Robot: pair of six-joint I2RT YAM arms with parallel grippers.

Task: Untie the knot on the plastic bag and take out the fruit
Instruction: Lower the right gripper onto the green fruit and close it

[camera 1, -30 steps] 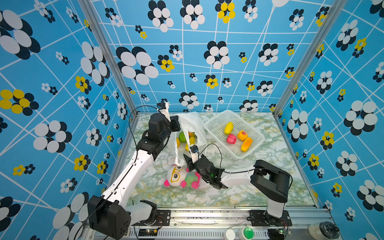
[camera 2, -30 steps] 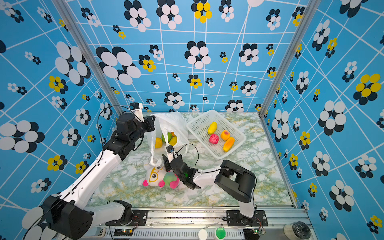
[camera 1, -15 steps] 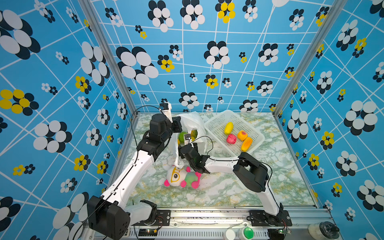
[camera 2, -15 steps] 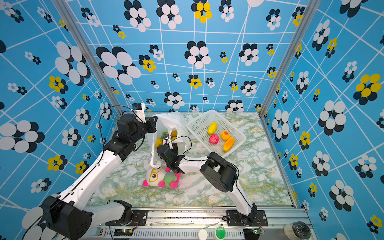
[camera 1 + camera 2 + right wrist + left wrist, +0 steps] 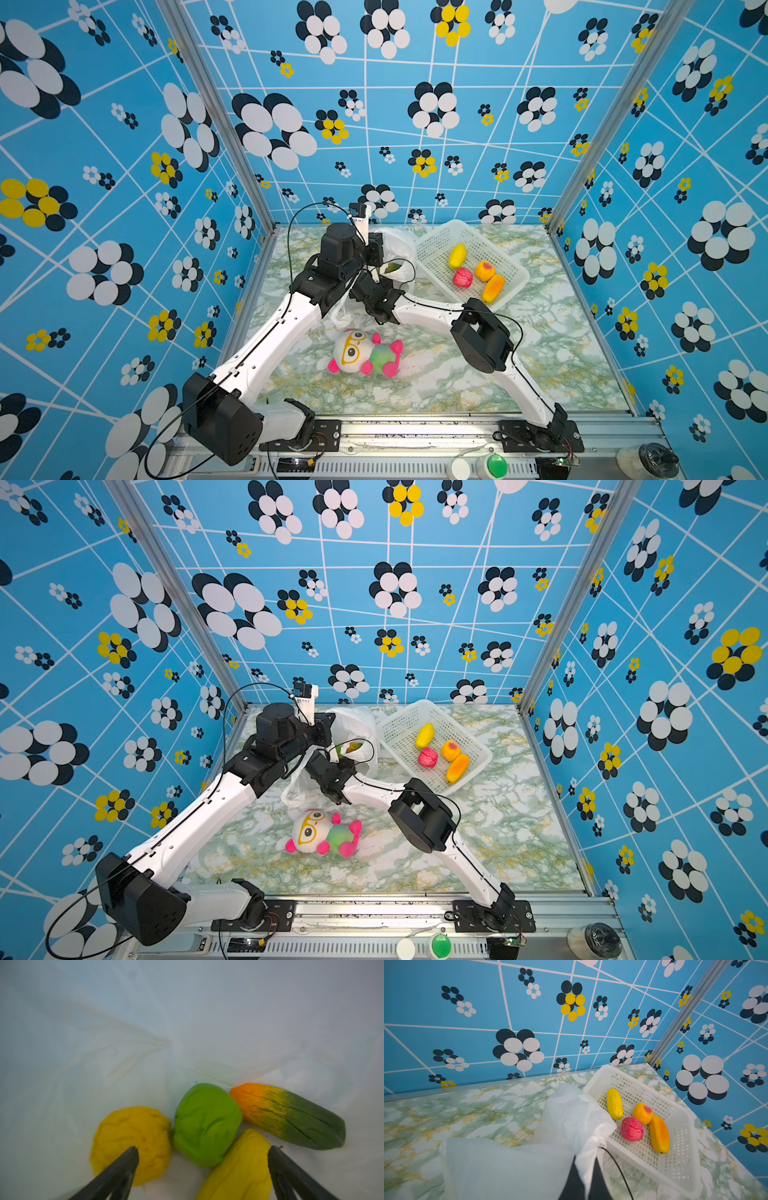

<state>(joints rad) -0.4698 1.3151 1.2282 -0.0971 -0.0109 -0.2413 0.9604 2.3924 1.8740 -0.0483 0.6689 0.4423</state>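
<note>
Sitting inside the plastic bag (image 5: 357,725), right gripper (image 5: 203,1147) spread wide over green fruit (image 5: 205,1124), between round yellow fruit (image 5: 133,1132) and long yellow fruit (image 5: 239,1167). Film pinched tight by left gripper (image 5: 585,1167). Bag at far centre, just left of basket (image 5: 434,253).

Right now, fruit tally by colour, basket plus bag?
Yellow fruit: 3
Orange fruit: 2
Pink-red fruit: 1
Green fruit: 1
Orange-to-dark-green fruit: 1
Total: 8, 4 in the basket and 4 in the plastic bag.
</note>
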